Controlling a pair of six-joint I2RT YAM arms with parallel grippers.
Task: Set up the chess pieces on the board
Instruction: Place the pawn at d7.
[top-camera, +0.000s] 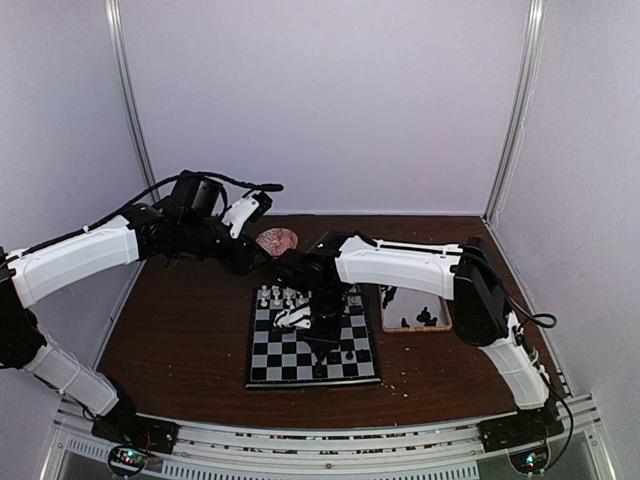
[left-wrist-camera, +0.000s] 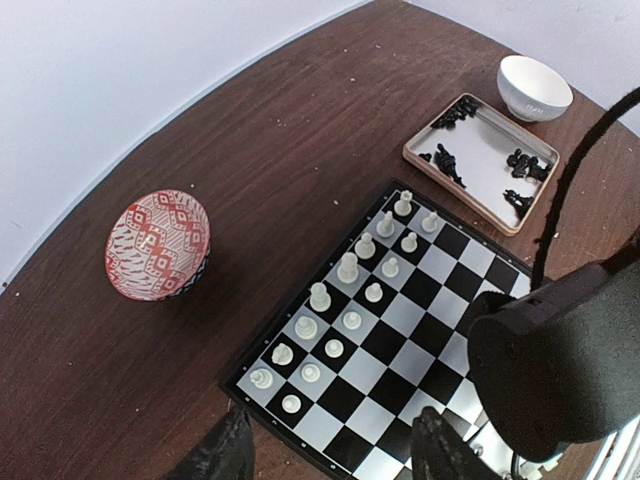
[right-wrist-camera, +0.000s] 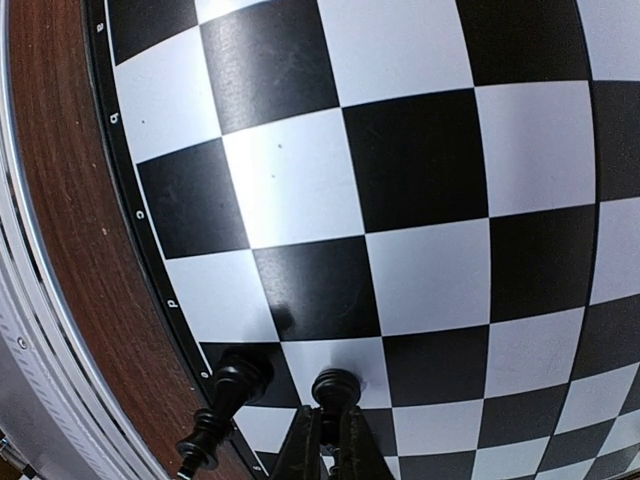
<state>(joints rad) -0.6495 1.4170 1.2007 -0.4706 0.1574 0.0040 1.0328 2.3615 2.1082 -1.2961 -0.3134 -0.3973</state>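
Observation:
The board (top-camera: 300, 362) lies mid-table with black and silvery squares. Two rows of white chess pieces (left-wrist-camera: 345, 298) stand along its far edge (top-camera: 280, 297). My right gripper (right-wrist-camera: 326, 437) points down over the near side (top-camera: 322, 348), shut on a black piece (right-wrist-camera: 337, 388) whose base is at a light square; whether it touches is unclear. Another black piece (right-wrist-camera: 226, 392) stands on the edge square beside it. My left gripper (left-wrist-camera: 325, 455) hangs open and empty above the board's far-left corner (top-camera: 285, 268). More black pieces (left-wrist-camera: 447, 160) lie in a tray.
A wooden-rimmed grey tray (left-wrist-camera: 520, 225) sits right of the board (top-camera: 443, 328). A red patterned bowl (left-wrist-camera: 158, 245) stands behind the board's left side, a white bowl (left-wrist-camera: 534, 88) beyond the tray. The right arm's dark body (left-wrist-camera: 570, 360) crosses the board. Pale crumbs dot the table's near right.

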